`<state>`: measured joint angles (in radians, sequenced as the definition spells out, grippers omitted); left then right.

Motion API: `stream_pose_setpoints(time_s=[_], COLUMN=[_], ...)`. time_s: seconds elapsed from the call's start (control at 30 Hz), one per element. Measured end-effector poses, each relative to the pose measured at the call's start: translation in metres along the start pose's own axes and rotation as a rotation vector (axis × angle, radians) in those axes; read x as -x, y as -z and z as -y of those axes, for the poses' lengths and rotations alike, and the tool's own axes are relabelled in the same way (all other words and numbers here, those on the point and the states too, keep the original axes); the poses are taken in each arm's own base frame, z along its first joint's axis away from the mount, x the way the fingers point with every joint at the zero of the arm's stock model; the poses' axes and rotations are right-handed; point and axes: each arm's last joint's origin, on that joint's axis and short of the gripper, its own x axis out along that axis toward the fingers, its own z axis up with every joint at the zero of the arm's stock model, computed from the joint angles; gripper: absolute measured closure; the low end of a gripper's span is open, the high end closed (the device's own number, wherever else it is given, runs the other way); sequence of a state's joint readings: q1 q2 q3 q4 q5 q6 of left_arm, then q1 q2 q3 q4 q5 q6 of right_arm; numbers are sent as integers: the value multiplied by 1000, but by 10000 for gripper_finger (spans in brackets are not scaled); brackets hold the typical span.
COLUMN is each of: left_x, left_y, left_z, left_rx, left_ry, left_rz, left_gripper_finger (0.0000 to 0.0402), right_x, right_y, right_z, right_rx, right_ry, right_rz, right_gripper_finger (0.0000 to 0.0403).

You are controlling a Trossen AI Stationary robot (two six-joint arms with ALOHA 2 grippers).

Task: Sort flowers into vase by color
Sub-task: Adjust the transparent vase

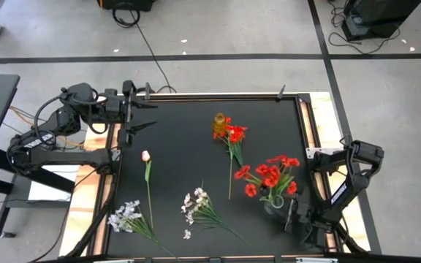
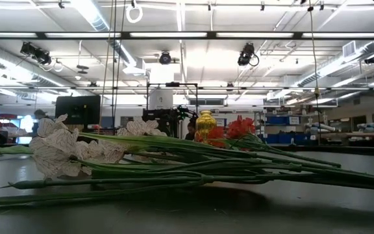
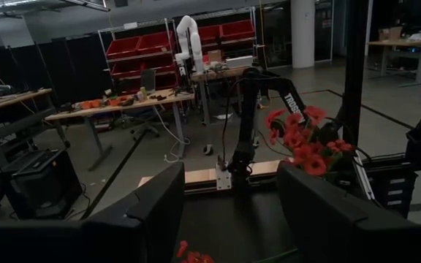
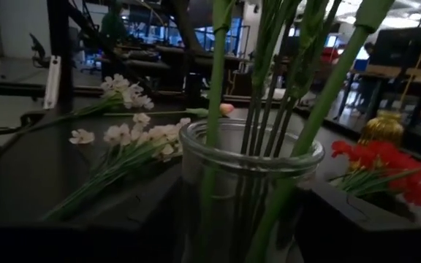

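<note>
A clear glass vase (image 1: 274, 202) near the table's right near corner holds a bunch of red flowers (image 1: 271, 174). My right gripper (image 1: 289, 217) is open just beside it; in the right wrist view the vase (image 4: 251, 175) stands between its fingers. A second red bunch (image 1: 233, 136) lies flat beside a small yellow vase (image 1: 219, 124). The pink tulip (image 1: 145, 156) and two white sprays (image 1: 126, 216) (image 1: 197, 204) lie on the table. My left gripper (image 1: 142, 115) waits open at the far left edge. My right gripper has one finger (image 4: 71, 234) on each side of the glass vase's lower wall (image 4: 196, 197), coming in level from the table's near right. I cannot tell whether the fingers touch the glass. The vase stands upright on the table.
The black table top (image 1: 181, 139) has bare room in its far left and middle. Wooden side rails (image 1: 320, 124) run along both sides. In the low view the white sprays (image 2: 63, 146) and long green stems (image 2: 239, 162) lie across the foreground.
</note>
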<state>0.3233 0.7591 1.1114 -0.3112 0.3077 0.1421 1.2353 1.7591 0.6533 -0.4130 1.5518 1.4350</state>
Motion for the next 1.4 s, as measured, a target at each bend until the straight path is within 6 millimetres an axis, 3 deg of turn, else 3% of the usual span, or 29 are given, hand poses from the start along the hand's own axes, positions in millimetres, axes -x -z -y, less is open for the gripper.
stream_pose_setpoints(time_s=[0.37, 0.6, 1.13, 1.4], left_x=[0, 0, 0, 0], left_y=[0, 0, 0, 0], left_z=[0, 0, 0, 0], left_rx=[0, 0, 0, 0], left_ry=[0, 0, 0, 0], left_rz=[0, 0, 0, 0], left_gripper_finger=[177, 177, 177, 177], right_x=[8, 8, 8, 11], right_y=[0, -4, -59, -88], right_z=[0, 0, 12, 25], right_rx=[-60, -44, 0, -55], right_ry=[-35, -35, -30, -129], right_rz=[-19, -1, 15, -128], right_gripper_finger=[100, 82, 82, 82])
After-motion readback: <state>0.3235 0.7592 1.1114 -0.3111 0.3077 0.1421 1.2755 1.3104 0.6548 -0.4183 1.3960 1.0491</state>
